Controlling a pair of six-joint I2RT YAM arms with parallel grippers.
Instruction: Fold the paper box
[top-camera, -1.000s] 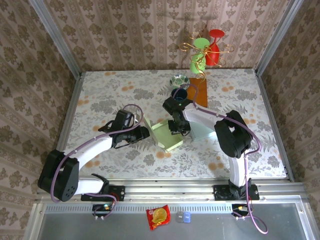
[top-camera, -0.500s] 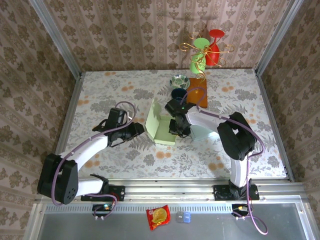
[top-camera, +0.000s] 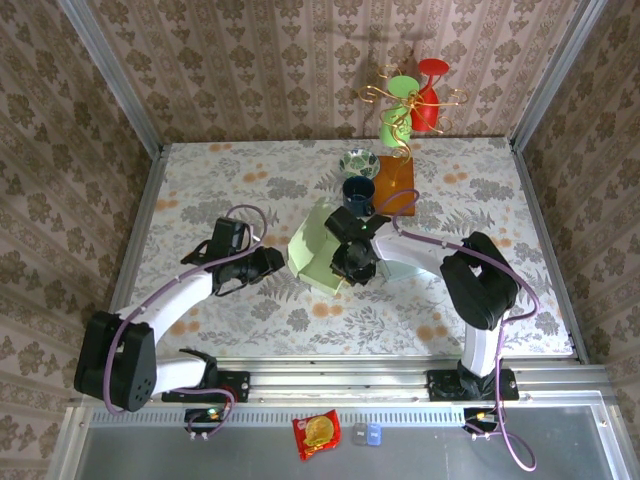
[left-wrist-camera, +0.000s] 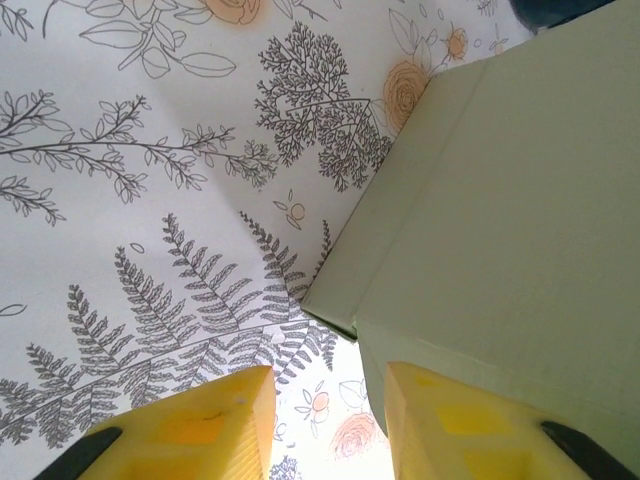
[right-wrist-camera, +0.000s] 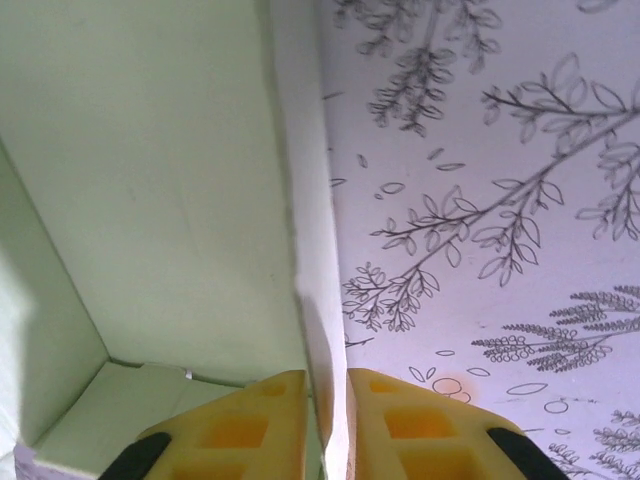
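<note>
Top view, paper box (top-camera: 318, 258): pale green, partly folded, at the middle of the table (top-camera: 220, 180); left flap raised, bare green floor showing inside.
Top view, right gripper (top-camera: 352, 268): down at the box's right side, touching it.
Top view, left gripper (top-camera: 283, 262): low over the table, just beside the box's left flap.
Top view, dark cup (top-camera: 358, 192): upright just behind the box; inside too dark to tell any contents.
Top view, patterned bowl (top-camera: 358, 161): behind the cup, beside an orange board (top-camera: 398, 182); patterned inside showing.
Top view, mug tree (top-camera: 410, 100): at the far edge, carrying a green cup (top-camera: 398, 112) and a red cup (top-camera: 430, 95).
Top view, snack packet (top-camera: 316, 433): on the near ledge between the arm bases.
Left wrist, fingers (left-wrist-camera: 190, 425): yellow, spread apart, flowered table in the gap, nothing clasped; box corner just ahead, the other finger just short of the box's raised flap.
Right wrist, fingers (right-wrist-camera: 250, 420): yellow, pinched onto the box's upright wall, one inside the box, one outside over the table.
</note>
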